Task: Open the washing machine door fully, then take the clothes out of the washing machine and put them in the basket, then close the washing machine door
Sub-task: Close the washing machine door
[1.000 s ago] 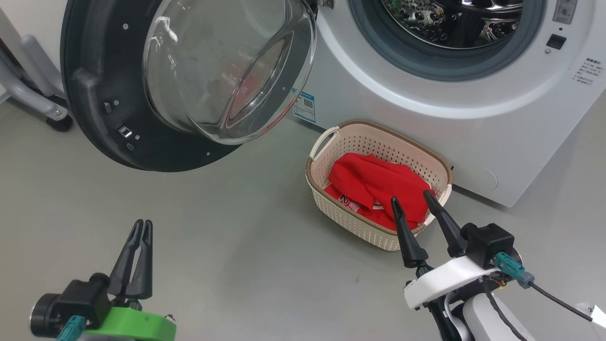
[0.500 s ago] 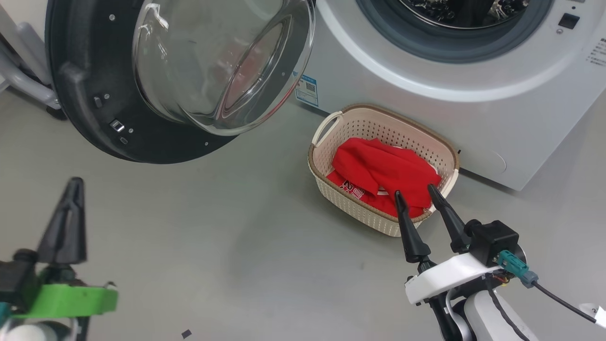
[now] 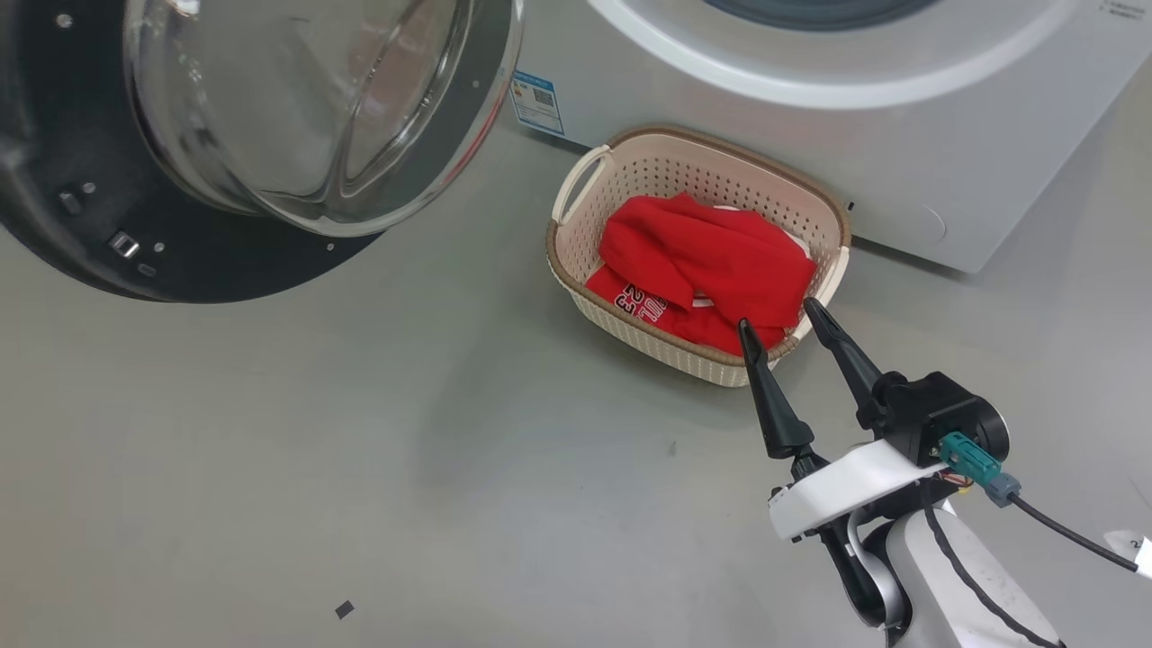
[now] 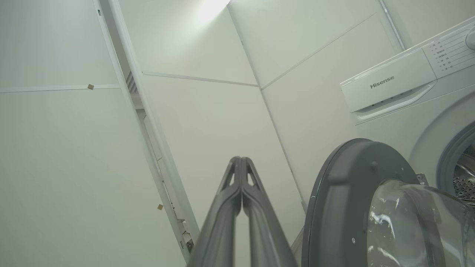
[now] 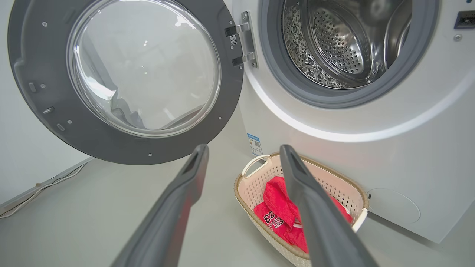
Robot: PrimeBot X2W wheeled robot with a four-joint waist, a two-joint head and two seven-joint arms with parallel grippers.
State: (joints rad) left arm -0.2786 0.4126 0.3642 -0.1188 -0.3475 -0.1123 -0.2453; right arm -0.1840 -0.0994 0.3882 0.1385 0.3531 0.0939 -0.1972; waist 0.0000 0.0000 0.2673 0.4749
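Grey floor (image 3: pixel 360 468) spreads below. Left pincer (image 4: pixel 241 160), clenched on nothing, has the open door (image 4: pixel 334 193) just to its right; pushing the rim's outer face steadily should latch it. Clothes (image 3: pixel 711 261) lie in the basket (image 3: pixel 684 166) just ahead of the released right pincer (image 3: pixel 776 312), best held back.

A bare laundry room: washing machine (image 5: pixel 408 148), grey floor (image 3: pixel 360 450), white wall panels (image 4: pixel 55 148).

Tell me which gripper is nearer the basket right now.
Right. The right gripper, open, hovers close by the near rim of the basket. The left gripper, shut, points at the wall on the far side of the washing machine door.
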